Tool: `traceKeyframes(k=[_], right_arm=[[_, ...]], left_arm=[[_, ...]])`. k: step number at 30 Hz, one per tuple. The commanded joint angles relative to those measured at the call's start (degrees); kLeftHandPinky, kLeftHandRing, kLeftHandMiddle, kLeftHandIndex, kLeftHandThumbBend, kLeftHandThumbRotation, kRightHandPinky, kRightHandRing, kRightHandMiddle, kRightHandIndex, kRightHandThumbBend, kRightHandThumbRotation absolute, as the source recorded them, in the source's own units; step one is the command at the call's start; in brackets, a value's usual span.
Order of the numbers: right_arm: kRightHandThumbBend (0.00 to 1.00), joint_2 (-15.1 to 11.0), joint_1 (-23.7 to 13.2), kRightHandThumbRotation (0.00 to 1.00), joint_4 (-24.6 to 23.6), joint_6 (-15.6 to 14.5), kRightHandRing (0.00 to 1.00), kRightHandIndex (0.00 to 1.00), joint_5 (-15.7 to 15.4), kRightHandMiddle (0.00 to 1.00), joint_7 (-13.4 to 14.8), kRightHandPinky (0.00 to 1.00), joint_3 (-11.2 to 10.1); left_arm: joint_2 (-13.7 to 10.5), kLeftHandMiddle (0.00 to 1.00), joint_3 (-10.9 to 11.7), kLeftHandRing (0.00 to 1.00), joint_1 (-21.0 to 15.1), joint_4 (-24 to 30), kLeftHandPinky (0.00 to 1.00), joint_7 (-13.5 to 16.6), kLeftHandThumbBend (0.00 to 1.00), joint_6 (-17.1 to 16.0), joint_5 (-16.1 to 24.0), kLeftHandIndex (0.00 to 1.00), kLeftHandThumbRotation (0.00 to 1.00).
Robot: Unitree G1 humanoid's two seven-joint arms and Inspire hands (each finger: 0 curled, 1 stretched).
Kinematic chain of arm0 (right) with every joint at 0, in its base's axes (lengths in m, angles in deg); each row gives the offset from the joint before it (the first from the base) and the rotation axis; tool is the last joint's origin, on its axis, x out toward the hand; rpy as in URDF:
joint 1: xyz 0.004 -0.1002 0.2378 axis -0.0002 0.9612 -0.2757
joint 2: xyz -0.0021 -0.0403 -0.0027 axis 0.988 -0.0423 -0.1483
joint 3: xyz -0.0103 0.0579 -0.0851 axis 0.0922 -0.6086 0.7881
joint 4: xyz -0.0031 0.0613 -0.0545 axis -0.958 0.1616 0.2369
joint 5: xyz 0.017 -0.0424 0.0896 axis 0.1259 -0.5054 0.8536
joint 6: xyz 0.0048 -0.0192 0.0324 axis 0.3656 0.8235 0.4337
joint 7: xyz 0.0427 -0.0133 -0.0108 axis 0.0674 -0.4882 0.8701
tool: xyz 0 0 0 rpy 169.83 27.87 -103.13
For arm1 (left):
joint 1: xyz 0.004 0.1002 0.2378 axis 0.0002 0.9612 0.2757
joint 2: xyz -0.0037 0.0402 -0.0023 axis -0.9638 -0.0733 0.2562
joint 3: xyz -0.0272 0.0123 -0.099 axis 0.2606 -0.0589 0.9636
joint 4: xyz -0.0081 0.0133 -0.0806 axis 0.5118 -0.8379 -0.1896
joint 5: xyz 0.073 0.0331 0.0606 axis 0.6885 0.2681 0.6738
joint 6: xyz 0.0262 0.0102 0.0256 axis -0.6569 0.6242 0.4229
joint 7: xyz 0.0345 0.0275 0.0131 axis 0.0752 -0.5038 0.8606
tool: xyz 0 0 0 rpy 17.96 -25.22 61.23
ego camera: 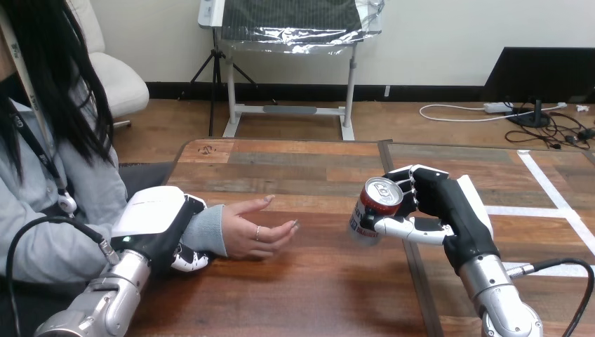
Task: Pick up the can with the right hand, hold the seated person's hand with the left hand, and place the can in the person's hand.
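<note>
Red-and-white can [370, 210] sits tilted in the right hand [438, 200], whose fingers and thumb wrap round its body; its silver top faces up and leans toward the view's right, above the wooden surface [316, 288]. Apart from it, to the left, the person's hand [254, 233] is held above the surface, palm open toward the can. The left hand [151, 214] is curled round the person's wrist [207, 230] at the grey cuff

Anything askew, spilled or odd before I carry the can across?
Only the can: it sits tilted rather than upright in the right hand, apparently lifted clear of the table. No spill or dent shows. The left hand is curled round the person's wrist, and the person's hand lies open.
</note>
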Motion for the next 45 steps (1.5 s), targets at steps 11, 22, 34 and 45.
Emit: traceKeyframes(k=[11, 22, 34, 45], right_arm=[[0.75, -0.03, -6.07, 0.0, -0.19, 2.33, 0.45, 0.54, -1.02, 0.51, 1.73, 0.42, 0.44], [0.76, -0.04, -6.22, 0.0, 0.16, 2.41, 0.45, 0.53, -2.11, 0.51, 2.31, 0.42, 1.15], [0.75, 0.33, -6.42, 0.0, 0.47, 2.21, 0.44, 0.53, -2.87, 0.51, 2.51, 0.41, 1.66], [0.74, 1.07, -6.41, 0.0, 0.6, 1.69, 0.45, 0.53, -2.6, 0.52, 1.85, 0.42, 2.17]], left_arm=[[0.57, 0.46, 0.34, 0.42, 0.76, 4.83, 0.39, 0.57, 0.83, -1.94, -0.61, 0.48, 0.0], [0.1, 0.46, 0.56, 0.42, 1.34, 6.8, 0.39, 0.99, 0.83, -2.94, -0.62, 0.48, 0.0], [-0.29, 0.46, 1.1, 0.42, 2.09, 9.01, 0.38, 0.97, 0.83, -3.99, -0.97, 0.48, 0.0], [-0.48, 0.46, 1.61, 0.41, 2.8, 11.33, 0.38, 0.61, 0.84, -4.41, -1.2, 0.47, 0.0]])
